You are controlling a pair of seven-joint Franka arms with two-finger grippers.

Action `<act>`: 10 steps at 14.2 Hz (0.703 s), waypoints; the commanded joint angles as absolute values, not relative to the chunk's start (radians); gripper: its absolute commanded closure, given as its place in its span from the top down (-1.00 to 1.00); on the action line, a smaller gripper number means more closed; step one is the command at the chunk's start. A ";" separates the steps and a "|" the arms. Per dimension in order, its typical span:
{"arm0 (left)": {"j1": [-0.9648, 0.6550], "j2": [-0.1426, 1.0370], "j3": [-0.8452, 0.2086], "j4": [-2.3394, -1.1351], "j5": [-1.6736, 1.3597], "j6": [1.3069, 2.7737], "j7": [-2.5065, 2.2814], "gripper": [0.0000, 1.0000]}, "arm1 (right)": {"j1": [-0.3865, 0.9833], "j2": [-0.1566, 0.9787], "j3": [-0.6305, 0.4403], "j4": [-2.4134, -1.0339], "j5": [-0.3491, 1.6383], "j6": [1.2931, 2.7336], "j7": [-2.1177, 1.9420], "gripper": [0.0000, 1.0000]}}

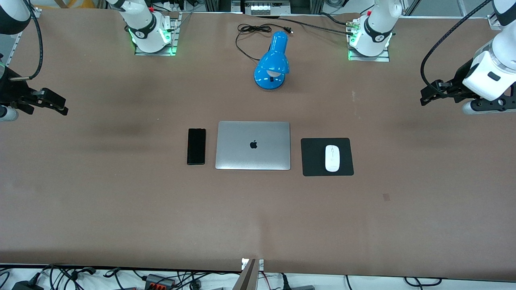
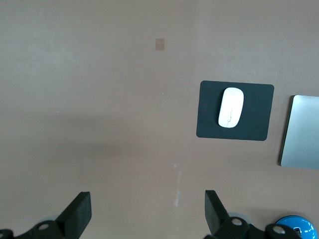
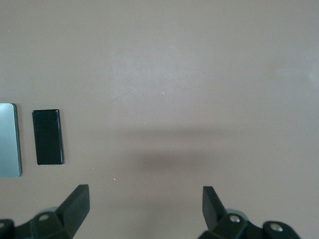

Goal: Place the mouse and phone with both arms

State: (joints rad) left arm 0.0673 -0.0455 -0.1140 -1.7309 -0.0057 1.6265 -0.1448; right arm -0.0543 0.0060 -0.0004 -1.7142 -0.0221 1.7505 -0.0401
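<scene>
The white mouse (image 1: 332, 158) lies on a square black pad (image 1: 311, 158) beside the closed silver laptop (image 1: 253, 145), toward the left arm's end; it also shows in the left wrist view (image 2: 231, 107). The black phone (image 1: 196, 146) lies flat beside the laptop toward the right arm's end, also in the right wrist view (image 3: 48, 136). My left gripper (image 1: 426, 97) is open and empty, up over bare table at the left arm's end. My right gripper (image 1: 60, 107) is open and empty, up over bare table at the right arm's end.
A blue desk lamp (image 1: 273, 61) with a black cord (image 1: 250, 29) lies on the table between the arm bases, farther from the front camera than the laptop. Cables hang along the table's front edge.
</scene>
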 commanded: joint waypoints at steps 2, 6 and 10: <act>0.075 -0.063 -0.117 -1.744 -0.029 1.621 -0.121 1.00 | -0.060 -0.017 0.008 -1.715 -0.012 1.740 -0.051 1.00; 0.078 -0.061 -0.117 -1.744 -0.029 1.621 -0.121 1.00 | -0.060 -0.018 0.008 -1.715 -0.009 1.743 -0.046 1.00; 0.078 -0.061 -0.117 -1.744 -0.029 1.621 -0.121 1.00 | -0.060 -0.028 0.008 -1.717 -0.002 1.732 -0.044 1.00</act>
State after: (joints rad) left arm 0.0682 -0.0455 -0.1139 -1.7310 -0.0057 1.6264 -0.1422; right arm -0.0536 -0.0101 0.0014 -1.7130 -0.0178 1.7476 -0.0402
